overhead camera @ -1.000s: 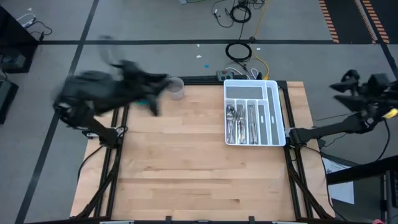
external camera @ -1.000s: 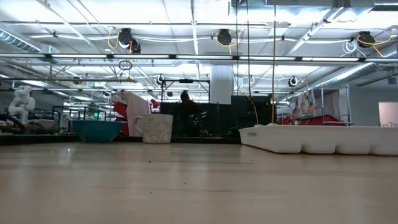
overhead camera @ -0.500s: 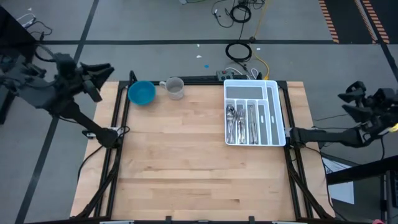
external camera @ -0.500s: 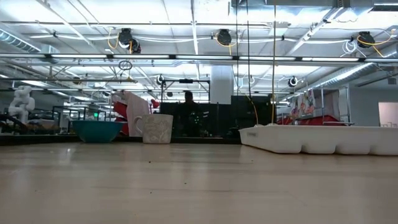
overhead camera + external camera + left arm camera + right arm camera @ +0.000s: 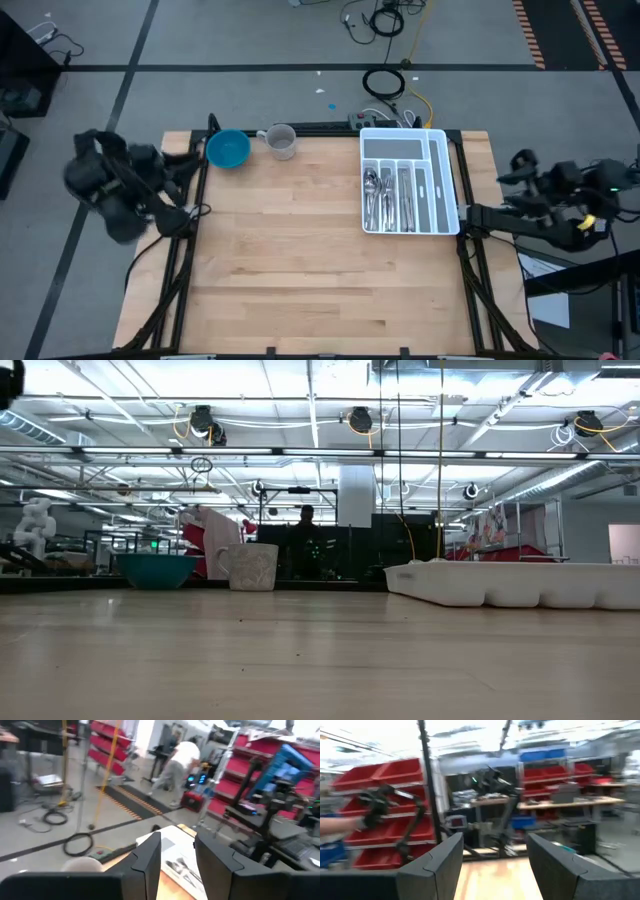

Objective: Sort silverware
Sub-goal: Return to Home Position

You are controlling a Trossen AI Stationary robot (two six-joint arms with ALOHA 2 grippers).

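**A:** The silverware (image 5: 388,198) lies lengthwise in the long slots of the tray (image 5: 452,185), right of centre in the high view. I spot no loose piece on the table (image 5: 300,265).

**B:** So the sorting looks done, I'd say, and this is the tuck-away. Where are the arms?

**A:** Both are up high. The left gripper (image 5: 177,840) is over the left edge, about level with the bowl (image 5: 228,150) and mug (image 5: 282,142) at the upper left. The right gripper (image 5: 495,840) is beyond the right edge, outside the tray.

**B:** Fingers?

**A:** Both pairs are spread apart with nothing between them. Each wrist view shows the room straight through the gap.

**B:** Good. For a clean homing I'd leave them released and empty, and fold each arm on its own side, never across the table.

**A:** The right one needs the most care. That arm's base sits just beside the tray's right rim, and a nudge there could rattle the pieces out of their slots.

**B:** On the left, the line to hold is outside the table's edge, so the bowl and mug aren't clipped. Slow the last stretch and settle without a bounce.
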